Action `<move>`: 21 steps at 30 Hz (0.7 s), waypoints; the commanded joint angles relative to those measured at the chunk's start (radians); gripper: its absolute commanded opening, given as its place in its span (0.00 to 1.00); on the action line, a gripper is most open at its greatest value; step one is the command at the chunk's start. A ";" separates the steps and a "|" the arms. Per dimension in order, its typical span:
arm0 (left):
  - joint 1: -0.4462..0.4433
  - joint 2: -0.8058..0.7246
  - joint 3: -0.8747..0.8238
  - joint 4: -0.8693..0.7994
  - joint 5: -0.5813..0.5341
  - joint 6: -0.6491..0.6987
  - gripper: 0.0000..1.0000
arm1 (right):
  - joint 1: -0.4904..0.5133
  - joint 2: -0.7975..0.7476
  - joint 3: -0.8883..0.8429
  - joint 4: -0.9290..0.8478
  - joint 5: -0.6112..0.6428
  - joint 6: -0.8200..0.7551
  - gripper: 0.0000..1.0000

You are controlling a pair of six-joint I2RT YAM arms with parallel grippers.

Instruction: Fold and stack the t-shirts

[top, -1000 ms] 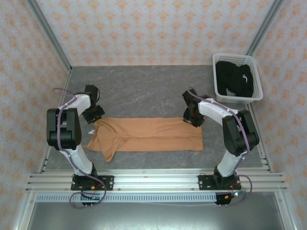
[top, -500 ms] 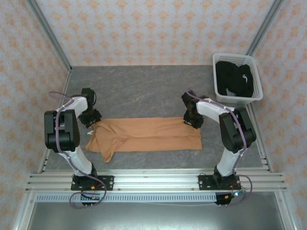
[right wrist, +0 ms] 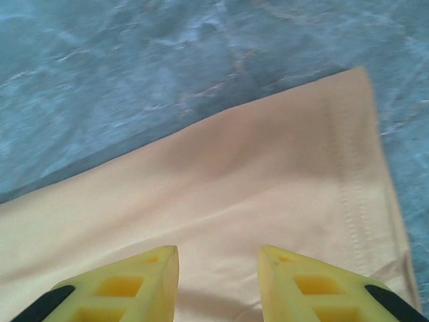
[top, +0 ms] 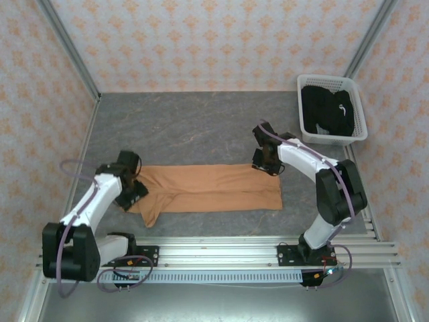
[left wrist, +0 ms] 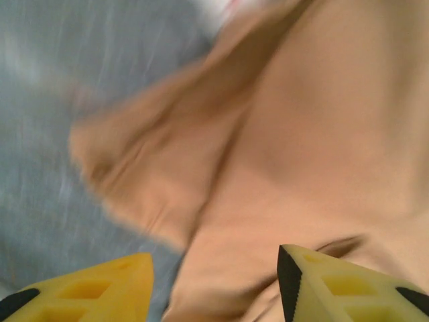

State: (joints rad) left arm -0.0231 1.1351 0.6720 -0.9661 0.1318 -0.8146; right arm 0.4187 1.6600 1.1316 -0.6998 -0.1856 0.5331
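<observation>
- Grey marbled surface [top: 194,121] boxed in by patterned walls [top: 201,40]; the orange t-shirt [top: 214,188] lies across its near middle as a long, narrow folded strip running left to right between the two arms.
- Left tool [top: 134,191] is at the strip's left end, low over rumpled cloth; its wrist view shows the jaws spread and gripping nothing [left wrist: 213,268].
- Right tool [top: 267,164] is over the far right corner of the strip; its jaws are also apart with flat cloth beneath them and nothing pinched [right wrist: 218,258].
- Handling, as I judge it: light, limp cloth that will sag, slide and crease once lifted.
- Best taken at the end corners, pinching every layer together; the stitched hem [right wrist: 348,201] on the right looks firmest, while the bunched left end [top: 151,211] needs smoothing.
- Count: two t-shirts, the orange one and a black t-shirt [top: 325,111] with a white mark heaped in the basket [top: 335,137] at the far right.
- One basket, two tools.
</observation>
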 commanded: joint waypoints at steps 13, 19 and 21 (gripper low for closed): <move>-0.110 -0.191 -0.261 0.029 0.199 -0.452 0.51 | 0.023 -0.024 0.007 0.013 -0.043 -0.041 0.37; -0.126 -0.138 -0.270 0.126 0.154 -0.485 0.42 | 0.023 -0.030 -0.024 0.036 -0.052 -0.023 0.37; -0.126 -0.108 -0.251 0.133 0.119 -0.470 0.26 | 0.023 -0.034 -0.029 0.040 -0.053 -0.021 0.36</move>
State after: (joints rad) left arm -0.1379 0.9890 0.4240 -0.9424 0.3077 -1.2655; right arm 0.4389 1.6573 1.1236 -0.6708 -0.2409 0.5076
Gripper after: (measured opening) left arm 0.299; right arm 0.364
